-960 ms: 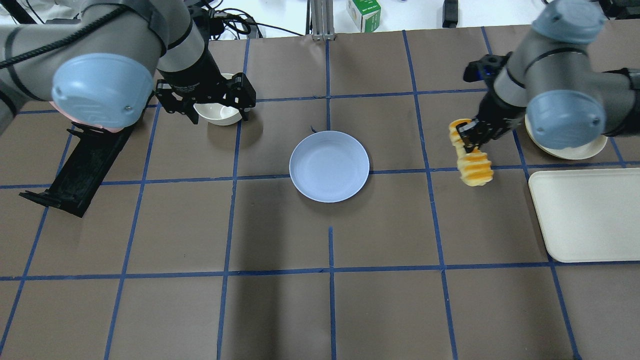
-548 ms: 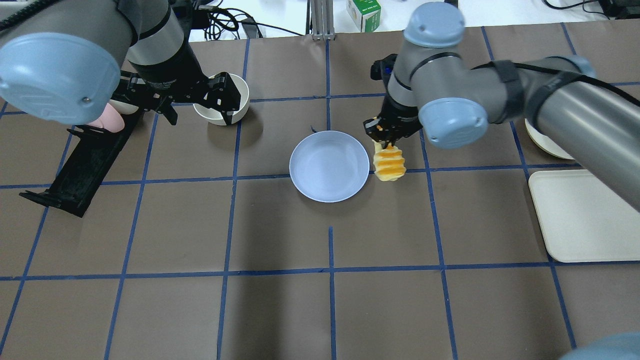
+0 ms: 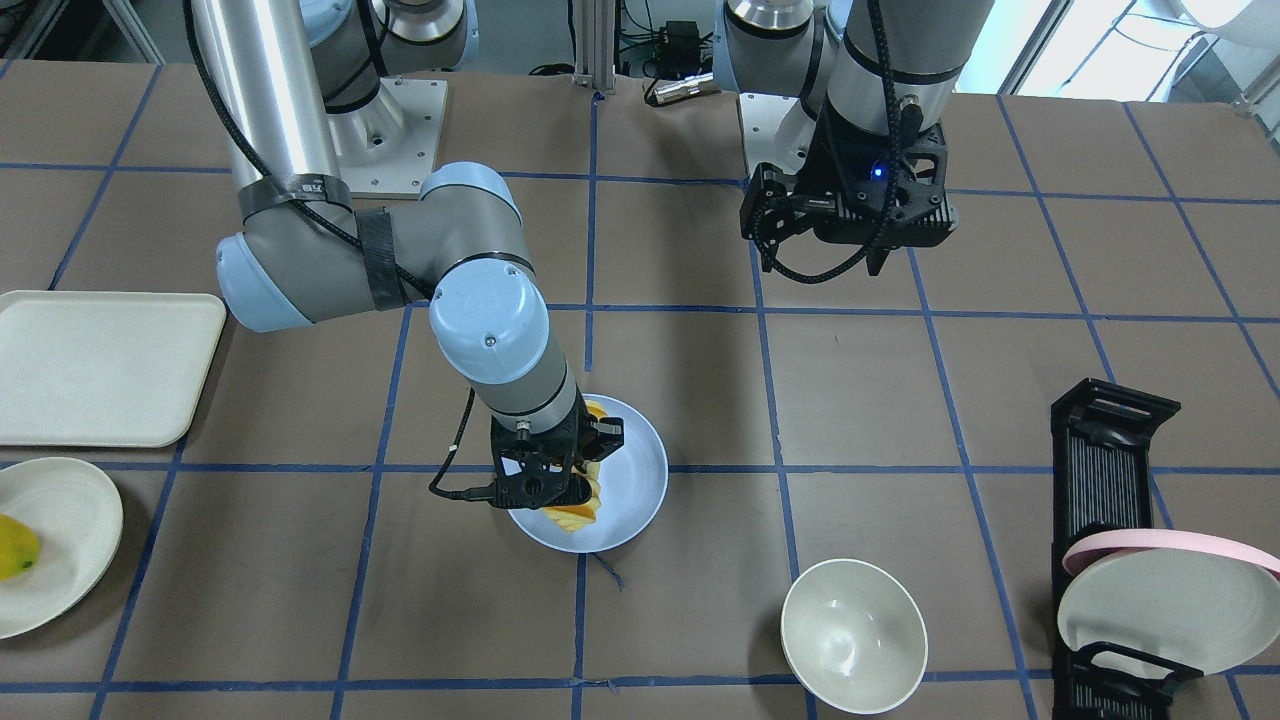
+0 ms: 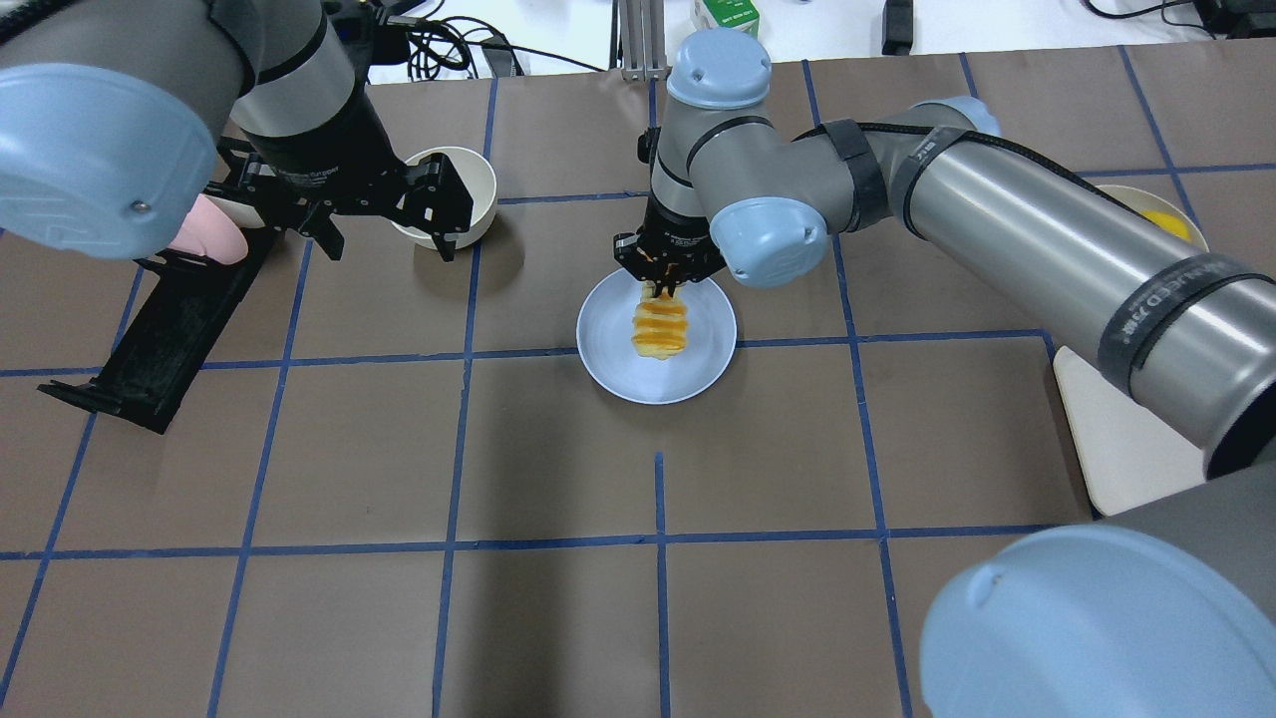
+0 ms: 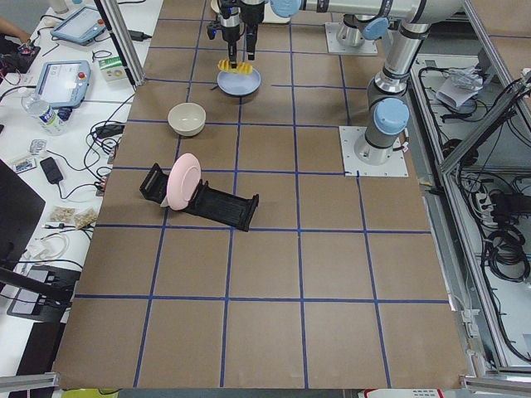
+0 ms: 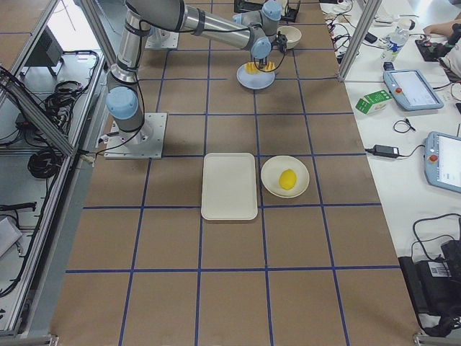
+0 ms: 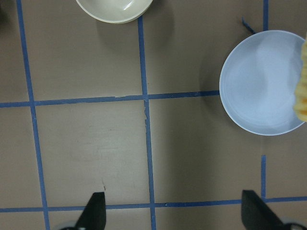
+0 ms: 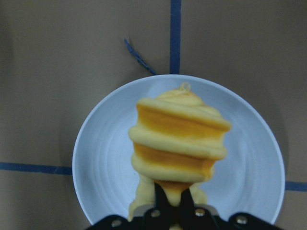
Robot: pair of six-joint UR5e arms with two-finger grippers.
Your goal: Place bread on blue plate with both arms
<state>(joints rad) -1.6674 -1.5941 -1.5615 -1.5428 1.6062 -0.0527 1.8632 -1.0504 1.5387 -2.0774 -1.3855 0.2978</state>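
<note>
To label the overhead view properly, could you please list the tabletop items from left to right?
black rack → white bowl → blue plate, bread over it → cream tray

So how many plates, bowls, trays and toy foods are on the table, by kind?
Plates: 4 (pale blue round plastic plate, cream-white round plate, pink round plate, white round plate)
Bowls: 1 (cream-white round bowl)
Trays: 1 (cream-white rectangular tray)
Toy foods: 2 (ridged yellow-orange bread loaf, small yellow fruit)
Total: 8
</note>
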